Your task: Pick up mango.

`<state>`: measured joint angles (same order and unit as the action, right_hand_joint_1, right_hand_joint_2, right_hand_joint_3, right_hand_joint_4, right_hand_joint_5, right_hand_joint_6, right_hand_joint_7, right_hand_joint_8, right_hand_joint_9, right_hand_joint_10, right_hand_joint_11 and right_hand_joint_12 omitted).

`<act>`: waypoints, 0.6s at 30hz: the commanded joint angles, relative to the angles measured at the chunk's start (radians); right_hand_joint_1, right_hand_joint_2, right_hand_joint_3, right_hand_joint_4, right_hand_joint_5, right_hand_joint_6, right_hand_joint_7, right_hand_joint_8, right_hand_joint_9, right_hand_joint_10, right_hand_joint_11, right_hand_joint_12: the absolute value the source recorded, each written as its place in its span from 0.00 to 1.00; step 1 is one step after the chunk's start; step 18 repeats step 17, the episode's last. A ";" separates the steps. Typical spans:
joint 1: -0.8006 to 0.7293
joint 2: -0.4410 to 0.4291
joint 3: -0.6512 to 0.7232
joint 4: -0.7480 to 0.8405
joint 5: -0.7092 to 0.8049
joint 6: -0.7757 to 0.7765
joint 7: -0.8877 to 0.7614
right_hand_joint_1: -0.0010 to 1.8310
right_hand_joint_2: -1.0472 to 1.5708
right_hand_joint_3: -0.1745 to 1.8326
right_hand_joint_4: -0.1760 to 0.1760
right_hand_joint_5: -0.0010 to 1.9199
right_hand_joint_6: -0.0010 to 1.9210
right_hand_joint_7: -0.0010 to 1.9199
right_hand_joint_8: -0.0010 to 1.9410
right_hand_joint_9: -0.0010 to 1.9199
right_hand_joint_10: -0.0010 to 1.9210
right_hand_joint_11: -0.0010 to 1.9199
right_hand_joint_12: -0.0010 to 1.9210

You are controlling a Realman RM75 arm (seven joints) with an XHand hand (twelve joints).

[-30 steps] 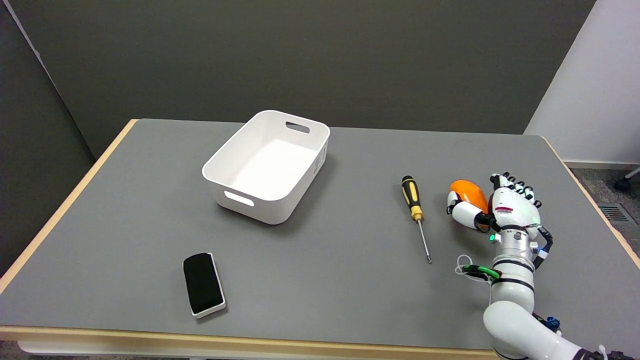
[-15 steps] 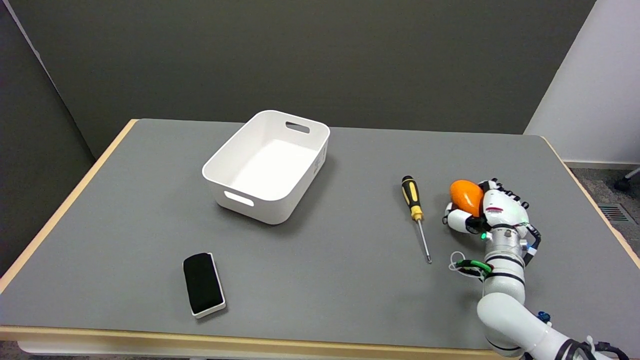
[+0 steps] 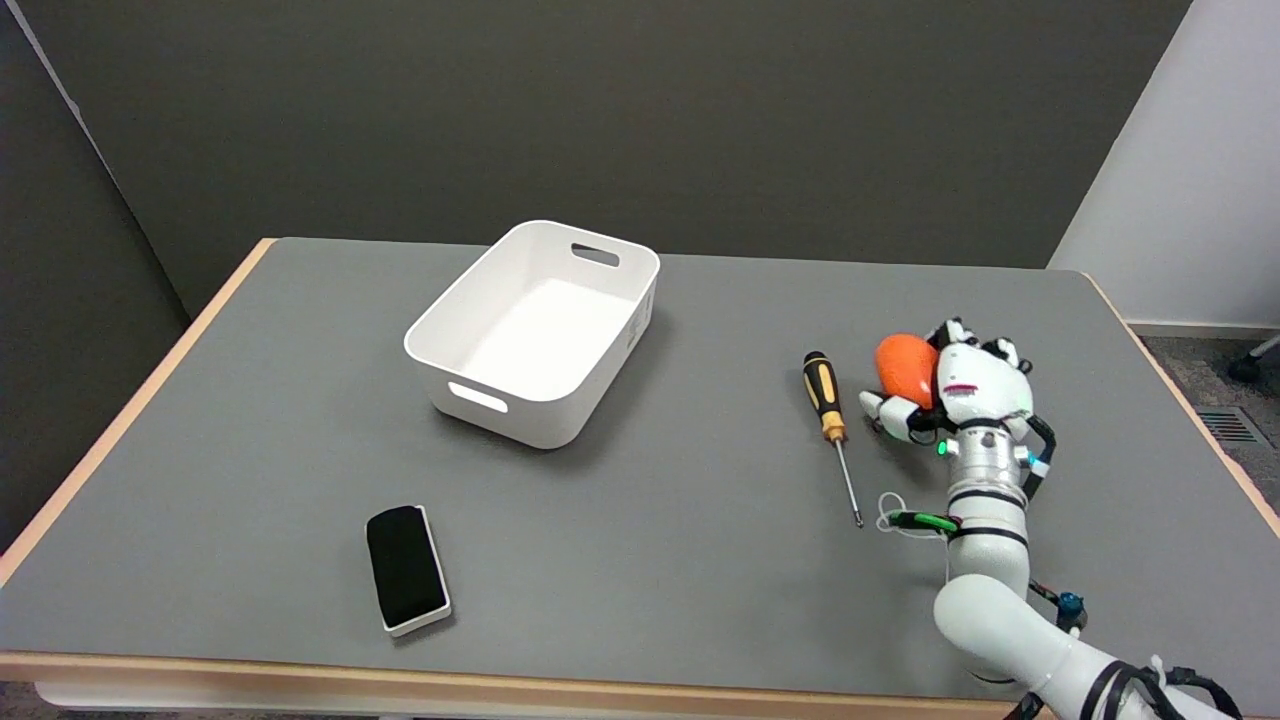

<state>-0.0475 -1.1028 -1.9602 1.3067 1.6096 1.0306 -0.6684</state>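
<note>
Head view: right hand (image 3: 965,390), at frame right, wraps its fingers around the mango (image 3: 903,366). Step: lift. Next move requires a steady rise.

- White right arm (image 3: 985,600), rounded segments, black bands at the joints.
- Silver wrist cuff, small green light glowing.
- Hand (image 3: 955,385): white shell, black fingertips, a red label on its back.
- Green clip, looped white cable beside the forearm.

A grey table (image 3: 700,560) carries a white bin (image 3: 535,330), a screwdriver (image 3: 830,425) and a black eraser (image 3: 406,567).
</note>
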 commanded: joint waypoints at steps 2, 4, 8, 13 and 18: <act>0.150 0.089 0.000 0.249 -0.386 -0.057 0.011 0.61 0.87 0.25 0.00 0.26 0.88 0.29 0.91 0.43 1.00 0.28 1.00; 0.237 0.092 -0.045 0.272 -0.437 -0.128 0.018 0.61 0.86 0.26 0.00 0.26 0.88 0.29 0.91 0.43 1.00 0.29 1.00; 0.415 0.079 -0.187 0.197 -0.434 -0.206 0.089 0.61 0.86 0.27 0.00 0.27 0.88 0.29 0.91 0.43 1.00 0.29 1.00; 0.598 -0.016 -0.310 -0.015 -0.438 -0.301 0.248 0.61 0.86 0.27 0.00 0.27 0.88 0.29 0.91 0.43 1.00 0.29 1.00; 0.693 -0.152 -0.318 -0.222 -0.442 -0.424 0.357 0.61 0.86 0.27 0.00 0.27 0.88 0.29 0.91 0.44 1.00 0.28 1.00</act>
